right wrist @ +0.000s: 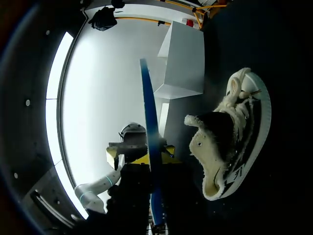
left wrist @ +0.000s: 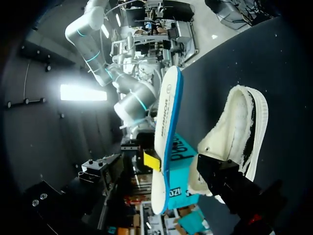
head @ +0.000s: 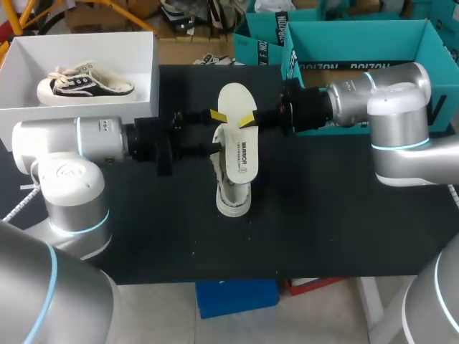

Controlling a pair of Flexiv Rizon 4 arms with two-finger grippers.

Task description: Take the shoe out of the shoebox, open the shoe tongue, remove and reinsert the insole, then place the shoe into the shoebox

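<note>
White on its printed face and blue underneath, a long flat foam insole (head: 239,143) hangs in the air over the middle of the black table (head: 323,215). The right gripper (head: 249,120) has it pinched near its upper end, with one yellow tip on each face in the right wrist view. Beneath the insole a pale canvas shoe (head: 233,195) with fleece lining, black side stripes and a white rubber sole lies on the table with its opening spread. The left gripper (head: 215,133) has its fingers well apart. One tip is at the insole's left edge. The other dark finger (left wrist: 222,178) hangs in the air above the shoe. At the table's far left corner stands the white cardboard shoebox (head: 147,72), which holds a black-and-white low sneaker (head: 84,81).
</note>
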